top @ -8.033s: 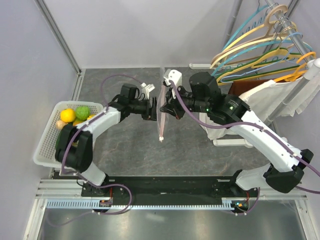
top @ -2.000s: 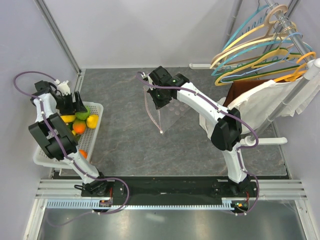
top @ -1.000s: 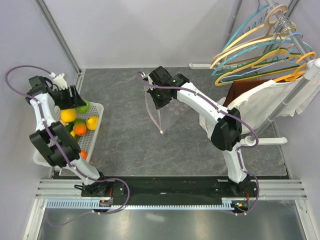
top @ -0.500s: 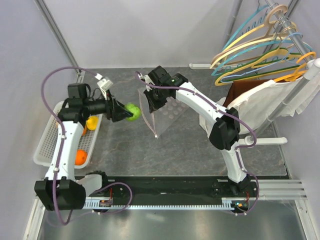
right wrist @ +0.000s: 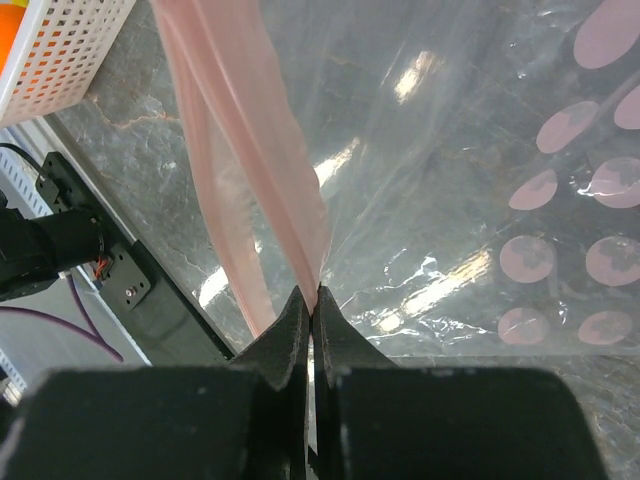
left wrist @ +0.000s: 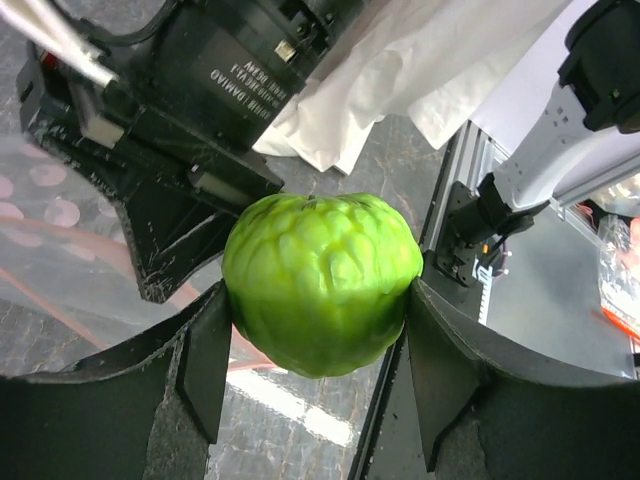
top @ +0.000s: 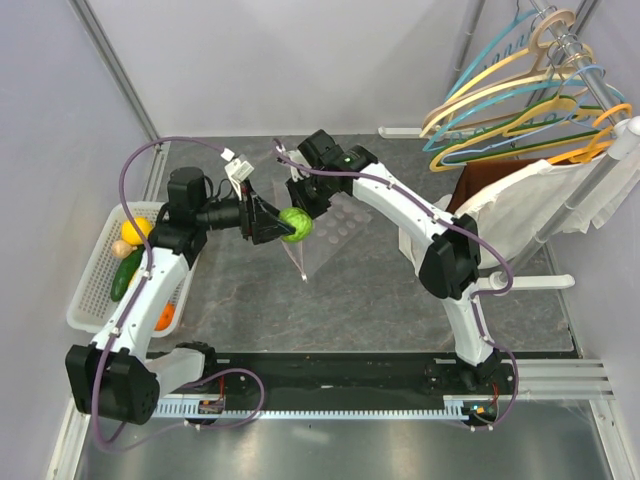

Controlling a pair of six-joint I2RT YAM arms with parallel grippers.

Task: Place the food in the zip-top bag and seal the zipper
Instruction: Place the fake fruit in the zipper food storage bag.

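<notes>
Top external view, change over the last second: the left arm (top: pixel 160 272) was coming up out of the white basket (top: pixel 92 292), half a second ago it was mid-swing with a piece, and now it's still moving at the bag. Left jaws stand well open, spread to the width of the knobbly green fruit (left wrist: pixel 320 282) and clamped on both its sides. Left wrist view shows it seated squarely between them, no sign of slip. The fruit is in the air, right against the raised edge of the zip-top bag (top: pixel 338 226), just beside the right jaws. Right jaws are fully shut, pinching one lip of the pink zipper (right wrist: pixel 268 150). That's the same pinch as two seconds back, though the bag has swung slightly toward the left arm. The rest of the bag seems to trail down onto the table (top: pixel 240 300). Right wrist view shows two pink strips diverging, so the mouth is probably parted, but I can't tell how wide. My read: the piece is at the insertion point, not yet inside, not released, and no food is visible in the bag. Still in the basket: yellow piece (top: pixel 137 228), long green one (top: pixel 127 274), orange one (top: pixel 163 316). Sealing is a long way off.
</notes>
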